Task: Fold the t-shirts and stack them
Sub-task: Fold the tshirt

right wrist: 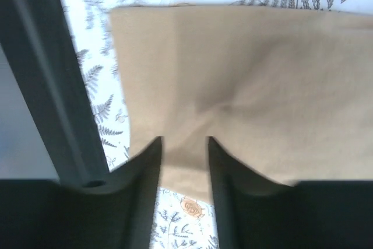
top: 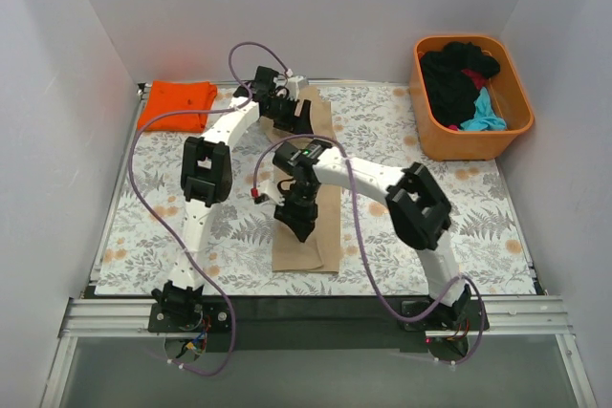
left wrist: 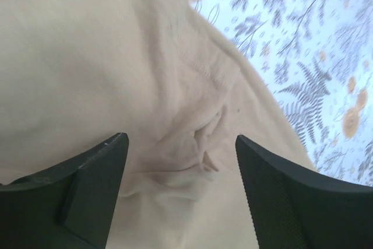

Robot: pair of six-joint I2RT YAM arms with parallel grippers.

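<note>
A tan garment (top: 320, 246) lies folded into a long narrow strip down the middle of the table. My left gripper (top: 292, 121) is at its far end, open, its jaws straddling a wrinkle of the tan cloth (left wrist: 116, 56) just below them (left wrist: 180, 139). My right gripper (top: 296, 226) is over the near half and is partly open above the tan cloth (right wrist: 262, 74) near its edge (right wrist: 184, 141). A folded bright orange t-shirt (top: 177, 104) lies at the far left corner. Black (top: 454, 78), teal (top: 483, 117) and red (top: 473, 75) shirts are heaped in the tub.
An orange plastic tub (top: 469, 145) stands at the far right of the fern-patterned tablecloth (top: 430, 131). White walls close the table in on three sides. A dark rail (top: 316, 308) runs along the near edge by the arm bases.
</note>
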